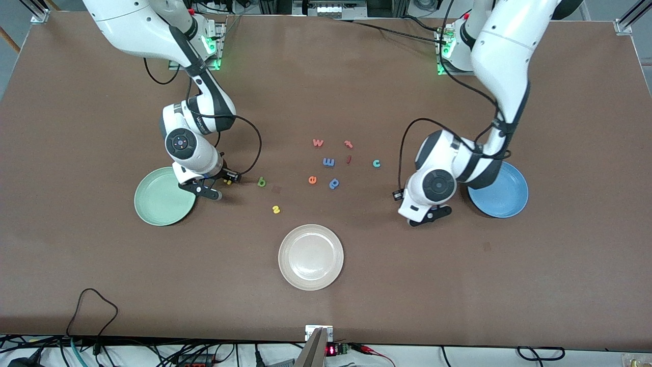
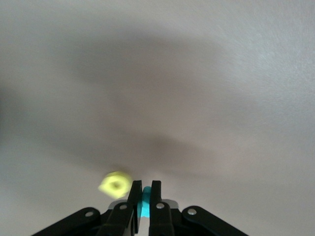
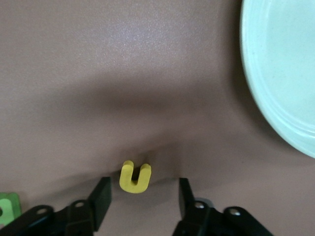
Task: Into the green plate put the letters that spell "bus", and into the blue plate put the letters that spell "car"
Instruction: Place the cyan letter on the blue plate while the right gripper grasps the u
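A white plate (image 1: 310, 257) is seen nearest. A teal letter (image 2: 145, 202) is gripped by the left gripper (image 2: 145, 194), a yellow one (image 2: 114, 183) beside its fingers. The yellow u (image 3: 135, 177) is flanked by the right gripper's (image 3: 142, 196) open fingers, near the green plate (image 3: 280, 64).

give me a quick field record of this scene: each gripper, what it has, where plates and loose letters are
left gripper: low beside the blue plate, shut on a teal letter; yellow letter lies beside it
right gripper: low beside the green plate, jaws open around the yellow u, not yet gripping
white plate: nearest the front camera, mid-table
green b: on table, near the right gripper
yellow s: on table, nearer the camera than the b
teal c: on table among mid-table letters
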Controlling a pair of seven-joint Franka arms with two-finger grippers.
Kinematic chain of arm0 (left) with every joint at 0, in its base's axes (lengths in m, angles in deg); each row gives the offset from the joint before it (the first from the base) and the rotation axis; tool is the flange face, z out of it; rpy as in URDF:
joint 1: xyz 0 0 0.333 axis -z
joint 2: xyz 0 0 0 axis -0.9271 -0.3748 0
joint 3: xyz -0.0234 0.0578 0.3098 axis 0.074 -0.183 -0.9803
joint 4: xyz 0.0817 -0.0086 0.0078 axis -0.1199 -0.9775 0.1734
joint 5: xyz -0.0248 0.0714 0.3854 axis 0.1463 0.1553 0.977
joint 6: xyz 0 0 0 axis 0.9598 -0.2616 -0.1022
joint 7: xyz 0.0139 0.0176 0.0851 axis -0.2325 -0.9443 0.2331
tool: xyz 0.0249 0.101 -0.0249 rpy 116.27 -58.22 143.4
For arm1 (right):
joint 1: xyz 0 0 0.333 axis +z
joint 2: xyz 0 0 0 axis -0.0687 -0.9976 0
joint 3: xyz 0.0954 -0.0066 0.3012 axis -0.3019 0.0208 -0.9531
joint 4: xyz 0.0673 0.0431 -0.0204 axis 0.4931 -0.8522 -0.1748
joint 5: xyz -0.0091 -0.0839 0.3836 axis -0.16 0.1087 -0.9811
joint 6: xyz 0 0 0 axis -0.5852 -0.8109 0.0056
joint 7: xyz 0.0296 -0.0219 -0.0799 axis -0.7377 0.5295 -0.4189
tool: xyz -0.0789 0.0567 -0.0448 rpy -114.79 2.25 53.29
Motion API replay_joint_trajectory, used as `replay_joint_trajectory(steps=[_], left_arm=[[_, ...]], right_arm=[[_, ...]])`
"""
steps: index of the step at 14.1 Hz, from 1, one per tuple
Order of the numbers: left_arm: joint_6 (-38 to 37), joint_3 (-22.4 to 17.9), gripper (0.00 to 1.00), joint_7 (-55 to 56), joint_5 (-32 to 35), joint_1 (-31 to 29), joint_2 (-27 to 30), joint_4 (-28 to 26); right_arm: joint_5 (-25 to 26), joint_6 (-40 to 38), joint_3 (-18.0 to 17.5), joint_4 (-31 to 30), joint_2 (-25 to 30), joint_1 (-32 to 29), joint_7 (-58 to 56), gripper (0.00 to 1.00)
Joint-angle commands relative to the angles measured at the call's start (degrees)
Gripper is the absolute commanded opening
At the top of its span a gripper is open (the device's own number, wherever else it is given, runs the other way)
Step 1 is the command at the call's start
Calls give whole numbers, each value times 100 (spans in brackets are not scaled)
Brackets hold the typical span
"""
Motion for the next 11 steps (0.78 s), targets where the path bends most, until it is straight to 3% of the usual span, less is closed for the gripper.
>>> replay_joint_trajectory(steps=[1,5,7,11], left_arm=[[-725,7,1,-1256,-31,-764,637,-114],[-938,-28,1,-3208,66,-1951,734,-306],[-763,-11,1,-3650,372,-2303,700,-527],[665,-11,1,-3695,409,-2358,629,-1439]], right_arm=[[22,99,5,-36,-22,47,115,59],[14,99,5,-36,-31,90,124,54],[14,99,5,-36,-31,99,124,51],[22,99,5,-36,-31,108,124,37]])
